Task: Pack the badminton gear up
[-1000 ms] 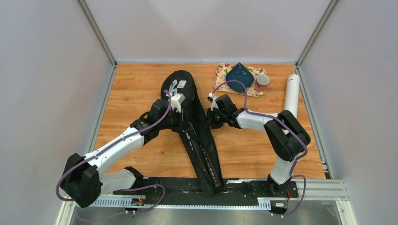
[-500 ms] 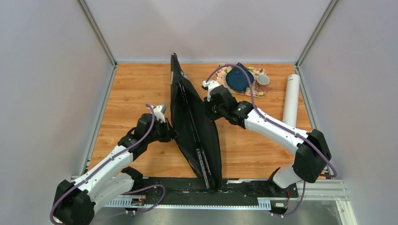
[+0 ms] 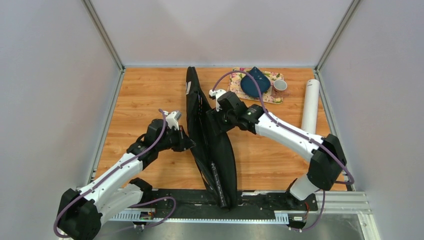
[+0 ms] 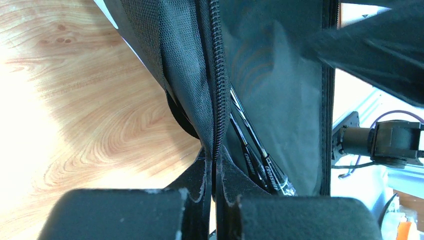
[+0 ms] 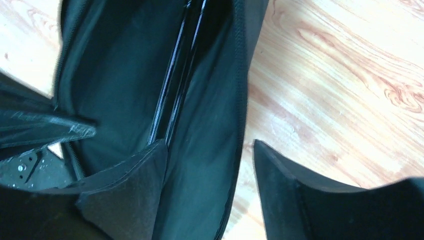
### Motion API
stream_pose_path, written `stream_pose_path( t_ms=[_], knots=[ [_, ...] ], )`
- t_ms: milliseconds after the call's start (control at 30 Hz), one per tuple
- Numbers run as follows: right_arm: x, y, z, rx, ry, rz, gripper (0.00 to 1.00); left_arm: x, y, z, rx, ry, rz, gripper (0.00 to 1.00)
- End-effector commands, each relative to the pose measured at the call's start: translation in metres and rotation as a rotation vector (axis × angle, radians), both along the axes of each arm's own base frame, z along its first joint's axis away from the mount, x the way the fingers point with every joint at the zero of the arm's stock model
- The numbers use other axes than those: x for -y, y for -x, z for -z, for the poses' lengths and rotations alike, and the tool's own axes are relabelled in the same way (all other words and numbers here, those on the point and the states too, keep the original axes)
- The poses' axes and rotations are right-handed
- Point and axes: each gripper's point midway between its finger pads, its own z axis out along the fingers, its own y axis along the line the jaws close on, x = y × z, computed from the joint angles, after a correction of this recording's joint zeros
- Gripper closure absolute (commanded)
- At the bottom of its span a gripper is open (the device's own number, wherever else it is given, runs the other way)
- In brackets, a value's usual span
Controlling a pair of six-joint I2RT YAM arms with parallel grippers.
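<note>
The long black racket cover stands on edge down the middle of the table, unzipped and gaping. My left gripper is shut on its zipper edge, pinching the fabric between the pads. Two thin black racket shafts marked CROSSWAY lie inside the cover. My right gripper is open beside the cover's right side; in the right wrist view its fingers straddle the cover's right edge without holding it, and the racket shafts show inside. The white tube lies along the right wall.
A floral tray with a blue cloth sits at the back, with a small cup at its right end. Grey walls close in the left, right and back sides. The arms' black base rail runs along the near edge.
The cover has gone from lying flat to standing on edge. My right gripper let go of it, opened and rose. My left arm drew back toward me, still gripping.
</note>
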Motion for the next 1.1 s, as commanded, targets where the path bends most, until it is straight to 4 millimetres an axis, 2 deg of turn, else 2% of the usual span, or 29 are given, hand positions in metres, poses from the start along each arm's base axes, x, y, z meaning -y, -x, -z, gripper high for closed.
stream_pose_path(
  t_ms=[0, 33, 100, 133, 167, 233, 267, 367, 467, 567, 633, 767, 867, 933, 1067],
  knots=[
    [0.005, 0.042, -0.051, 0.077, -0.031, -0.031, 0.3, 0.005, -0.004, -0.018, 0.054, 0.039, 0.016, 1.0],
    [0.009, 0.055, -0.041, 0.061, -0.004, -0.04, 0.3, 0.004, -0.003, -0.016, 0.052, 0.038, 0.015, 1.0],
    [-0.001, 0.089, -0.043, 0.002, -0.074, -0.07, 0.3, 0.005, -0.003, -0.017, 0.055, 0.046, 0.019, 1.0],
    [-0.004, 0.101, -0.03, -0.038, -0.099, -0.078, 0.3, 0.005, -0.002, -0.015, 0.051, 0.045, 0.02, 1.0],
    [-0.014, 0.124, -0.024, -0.094, -0.127, -0.13, 0.31, 0.006, -0.002, -0.014, 0.048, 0.045, 0.022, 1.0],
    [-0.025, 0.142, -0.017, -0.15, -0.192, -0.119, 0.32, 0.005, -0.002, -0.014, 0.05, 0.045, 0.018, 1.0],
    [-0.02, 0.153, 0.004, -0.185, -0.16, -0.115, 0.32, 0.005, -0.001, -0.014, 0.054, 0.048, 0.019, 1.0],
    [-0.02, 0.159, 0.023, -0.21, -0.144, -0.083, 0.37, 0.004, 0.001, -0.011, 0.051, 0.051, 0.015, 1.0],
    [-0.027, 0.164, 0.03, -0.208, -0.14, -0.089, 0.39, 0.002, 0.002, -0.007, 0.049, 0.046, 0.01, 1.0],
    [-0.031, 0.171, 0.045, -0.235, -0.112, -0.1, 0.46, 0.002, 0.002, -0.007, 0.051, 0.047, 0.012, 1.0],
    [-0.03, 0.168, 0.049, -0.23, -0.093, -0.089, 0.56, 0.001, 0.002, -0.008, 0.06, 0.043, 0.009, 1.0],
    [-0.034, 0.168, 0.044, -0.22, -0.107, -0.111, 0.73, -0.002, 0.002, -0.006, 0.063, 0.031, -0.003, 1.0],
    [-0.021, 0.153, 0.038, -0.142, -0.044, -0.068, 0.98, -0.01, 0.0, 0.003, 0.064, -0.006, -0.039, 1.0],
    [-0.011, 0.146, 0.035, -0.092, 0.006, -0.077, 1.0, -0.018, -0.002, 0.01, 0.07, -0.039, -0.075, 1.0],
    [-0.013, 0.152, 0.015, -0.072, -0.018, -0.161, 1.0, -0.037, -0.004, 0.025, 0.052, -0.136, -0.139, 1.0]
  ],
)
